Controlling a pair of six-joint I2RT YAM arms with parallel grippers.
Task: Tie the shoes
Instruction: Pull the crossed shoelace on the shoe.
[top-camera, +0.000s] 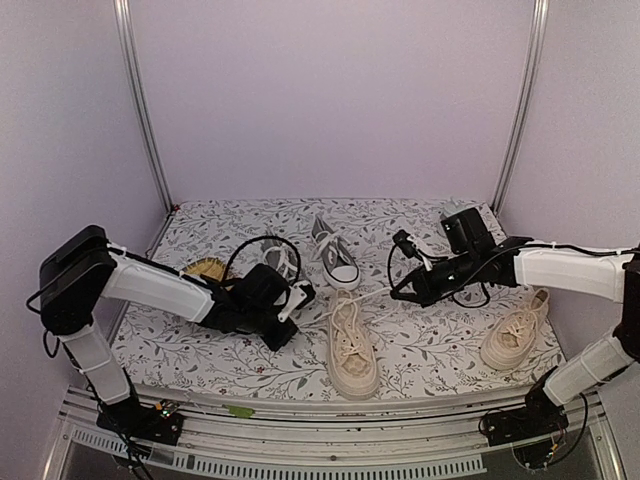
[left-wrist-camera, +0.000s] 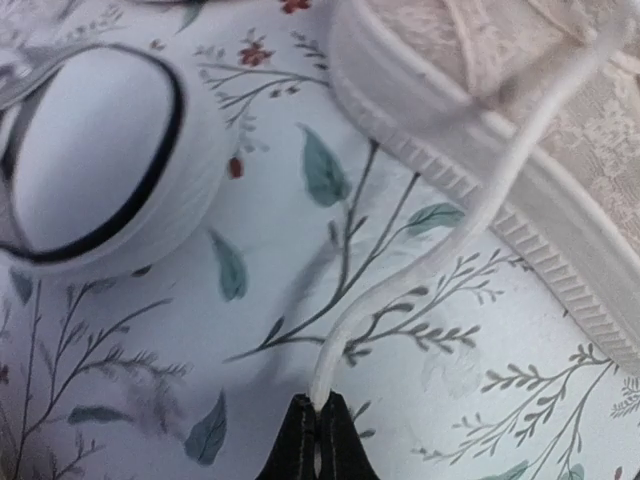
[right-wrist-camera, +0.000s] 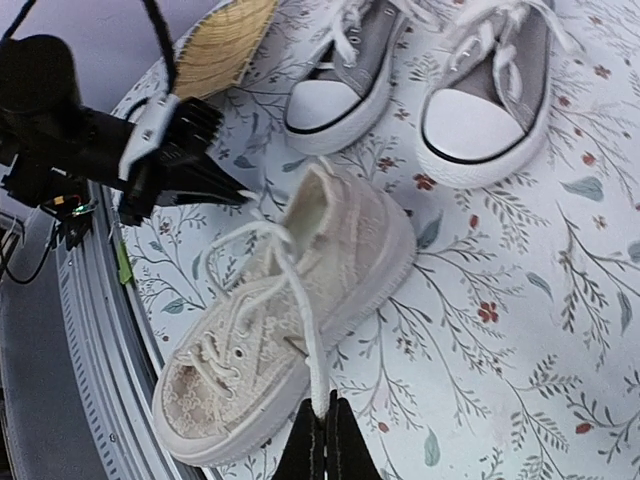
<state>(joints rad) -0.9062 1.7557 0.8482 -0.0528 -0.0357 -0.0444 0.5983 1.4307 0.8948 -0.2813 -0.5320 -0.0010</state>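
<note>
A cream sneaker (top-camera: 352, 348) lies at the centre front, toe toward the near edge, with both lace ends pulled out sideways. My left gripper (top-camera: 304, 294) is shut on the left lace (left-wrist-camera: 430, 262) just left of the shoe. Its tips (left-wrist-camera: 320, 408) pinch the lace end. My right gripper (top-camera: 394, 292) is shut on the right lace (right-wrist-camera: 312, 335), which runs taut from the cream sneaker (right-wrist-camera: 280, 310) to the tips (right-wrist-camera: 325, 408). The second cream sneaker (top-camera: 515, 337) lies at the far right. Two small grey sneakers (top-camera: 336, 252) (top-camera: 282, 260) sit behind, white toe caps forward.
A flat woven straw piece (top-camera: 205, 268) lies at the left under the left arm. The floral cloth (top-camera: 430, 345) covers the table up to the metal rail (top-camera: 330, 418) along the near edge. Walls and upright posts (top-camera: 142, 105) close off the back and sides.
</note>
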